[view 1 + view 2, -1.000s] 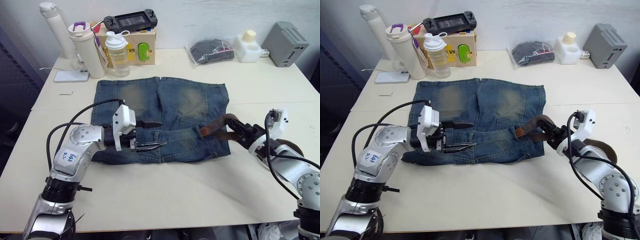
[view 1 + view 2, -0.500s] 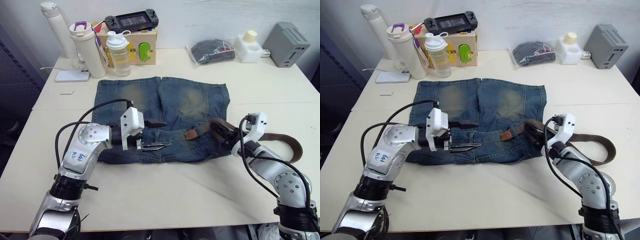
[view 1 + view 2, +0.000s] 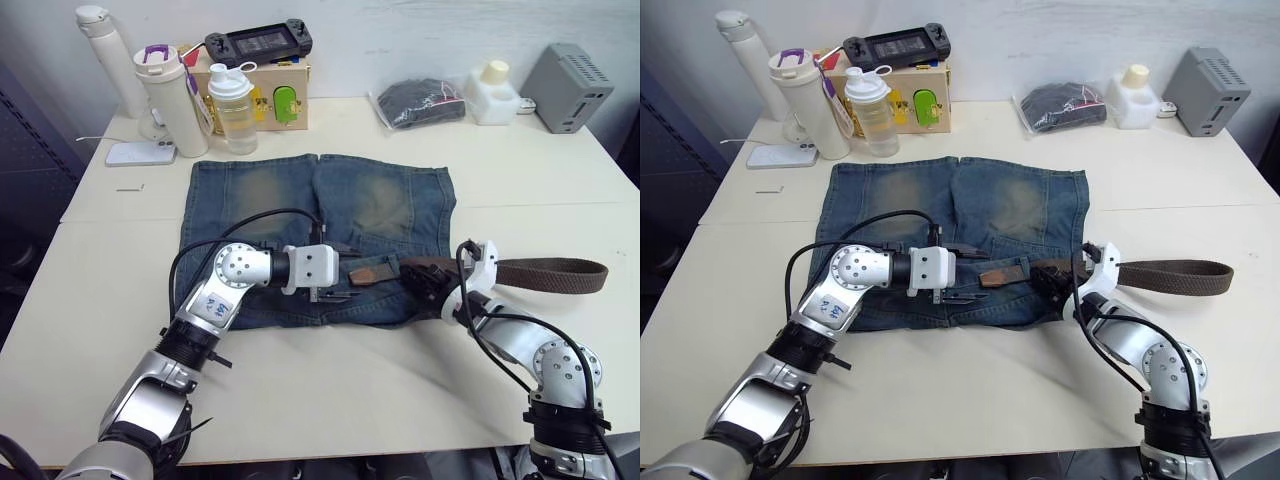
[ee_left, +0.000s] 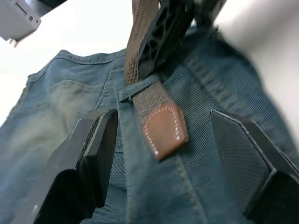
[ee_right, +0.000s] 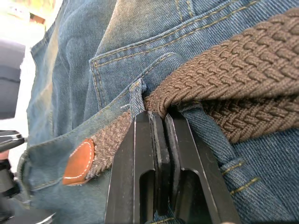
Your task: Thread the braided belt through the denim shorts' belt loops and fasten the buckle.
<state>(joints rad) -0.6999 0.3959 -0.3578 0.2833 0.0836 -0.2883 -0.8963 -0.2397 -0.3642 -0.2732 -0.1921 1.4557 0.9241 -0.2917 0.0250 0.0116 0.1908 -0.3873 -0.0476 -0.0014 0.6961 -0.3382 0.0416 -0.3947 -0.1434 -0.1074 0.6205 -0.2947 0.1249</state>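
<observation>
The denim shorts (image 3: pixel 380 205) lie flat on the table, waistband toward me. The braided belt (image 3: pixel 550 272) runs in from the right along the waistband and passes under a belt loop (image 5: pixel 138 95). Its brown leather tip (image 4: pixel 164 130) sticks out past that loop. My left gripper (image 3: pixel 338 280) is open, its fingers (image 4: pixel 100 154) spread on either side of the tip without touching it. Just right of the loop, my right gripper (image 3: pixel 425 284) is shut on the belt, low on the waistband. The buckle is hidden.
Along the back edge stand a white flask (image 3: pixel 105 55), two bottles (image 3: pixel 232 105), a wooden box (image 3: pixel 280 95) with a game controller on top, a black bundle in a clear bag (image 3: pixel 420 102), a white jug (image 3: pixel 492 92) and a grey box (image 3: pixel 572 85). A white device (image 3: pixel 140 152) lies at the left.
My right gripper has moved left with the belt, feeding the tip along the waistband. My left gripper has moved right to straddle the tip. The belt's trailing part now lies stretched out to the right.
</observation>
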